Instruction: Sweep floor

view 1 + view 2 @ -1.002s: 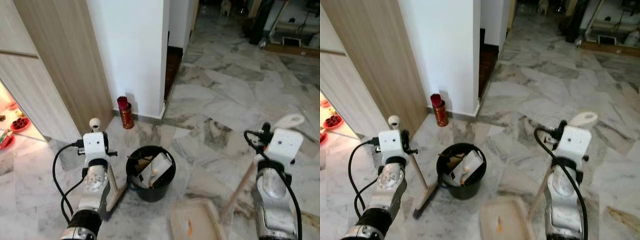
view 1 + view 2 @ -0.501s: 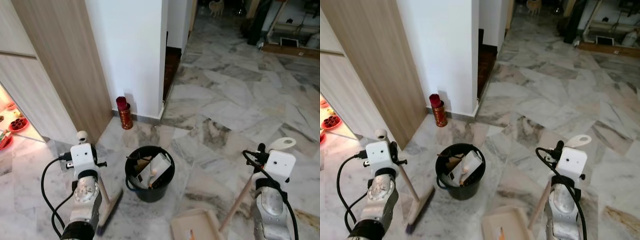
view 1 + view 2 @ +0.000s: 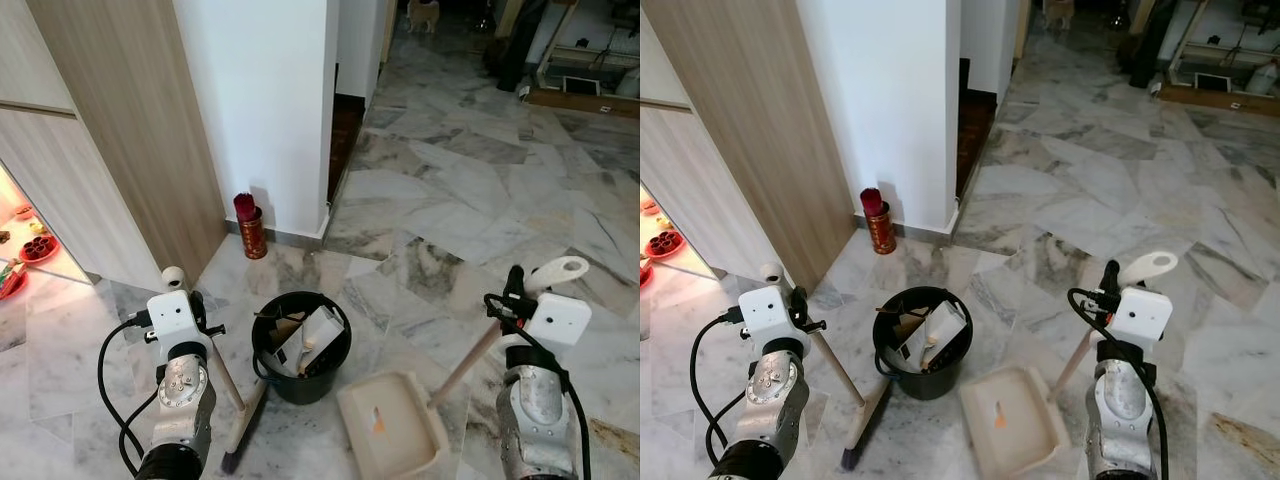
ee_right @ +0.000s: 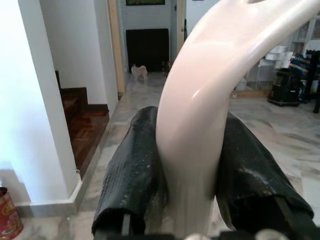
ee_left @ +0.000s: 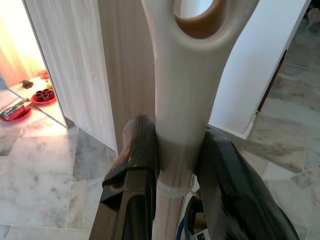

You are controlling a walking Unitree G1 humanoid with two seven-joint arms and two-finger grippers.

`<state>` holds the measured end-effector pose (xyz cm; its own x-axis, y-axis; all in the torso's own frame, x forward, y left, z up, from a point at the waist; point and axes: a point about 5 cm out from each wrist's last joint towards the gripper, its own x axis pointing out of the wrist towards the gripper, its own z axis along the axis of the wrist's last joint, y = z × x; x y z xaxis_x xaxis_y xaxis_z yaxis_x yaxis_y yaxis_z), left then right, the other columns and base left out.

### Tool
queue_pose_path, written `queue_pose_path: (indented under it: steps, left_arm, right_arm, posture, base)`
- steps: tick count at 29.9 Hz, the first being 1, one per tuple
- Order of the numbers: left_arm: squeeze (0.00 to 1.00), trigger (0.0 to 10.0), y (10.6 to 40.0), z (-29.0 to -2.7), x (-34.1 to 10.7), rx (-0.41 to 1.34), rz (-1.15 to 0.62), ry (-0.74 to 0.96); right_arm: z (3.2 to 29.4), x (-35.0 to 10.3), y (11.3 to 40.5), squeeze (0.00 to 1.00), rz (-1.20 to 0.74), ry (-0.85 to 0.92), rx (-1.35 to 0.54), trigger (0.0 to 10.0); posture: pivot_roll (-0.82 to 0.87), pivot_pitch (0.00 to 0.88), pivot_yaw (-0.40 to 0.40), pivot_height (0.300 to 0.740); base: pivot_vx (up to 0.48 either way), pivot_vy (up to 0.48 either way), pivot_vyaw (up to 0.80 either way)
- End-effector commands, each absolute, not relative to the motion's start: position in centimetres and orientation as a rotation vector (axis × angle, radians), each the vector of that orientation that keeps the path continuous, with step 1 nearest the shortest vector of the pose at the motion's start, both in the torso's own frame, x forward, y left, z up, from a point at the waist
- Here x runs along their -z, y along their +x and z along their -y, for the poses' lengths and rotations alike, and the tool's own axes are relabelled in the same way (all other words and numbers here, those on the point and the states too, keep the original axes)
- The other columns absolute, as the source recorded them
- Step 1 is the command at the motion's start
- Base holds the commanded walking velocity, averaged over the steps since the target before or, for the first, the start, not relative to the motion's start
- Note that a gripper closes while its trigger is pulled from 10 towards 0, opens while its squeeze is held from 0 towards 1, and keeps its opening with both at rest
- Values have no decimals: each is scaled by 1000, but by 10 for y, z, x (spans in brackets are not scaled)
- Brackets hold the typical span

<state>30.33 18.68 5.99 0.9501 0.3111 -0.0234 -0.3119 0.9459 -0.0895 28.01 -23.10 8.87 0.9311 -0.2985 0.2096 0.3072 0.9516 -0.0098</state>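
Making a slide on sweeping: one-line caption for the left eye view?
Left hand grips broom, right hand holds dustpan beside the black bin.

The floor (image 3: 470,190) is polished marble, grey-veined and glossy. The broom (image 5: 182,100) has a smooth cream plastic grip with a soft sheen, over a pale wooden stick. The dustpan (image 3: 390,425) looks like matt beige plastic; its handle (image 4: 200,100) is glossy cream plastic. The bin (image 3: 302,345) is dull black plastic. The panel (image 3: 120,120) has matt wood grain. The 2 fingers (image 5: 132,165) are rough, matt black.
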Motion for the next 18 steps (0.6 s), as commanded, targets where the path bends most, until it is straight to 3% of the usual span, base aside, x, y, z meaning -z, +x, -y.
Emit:
queue_pose_path:
  steps: [1, 18]
  left_arm:
    - [0, 10000, 312, -182, -71, -298, 31, -108]
    - [0, 10000, 311, -191, -73, -335, 30, -61]
  right_arm:
    - [232, -90, 281, 0, 221, -23, 325, 10000]
    - [226, -82, 282, 0, 206, 4, 342, 10000]
  posture:
    - [-18, 6, -9, 740]
    - [-6, 63, -6, 740]
  base:
    - [0, 0, 0]
    - [0, 0, 0]
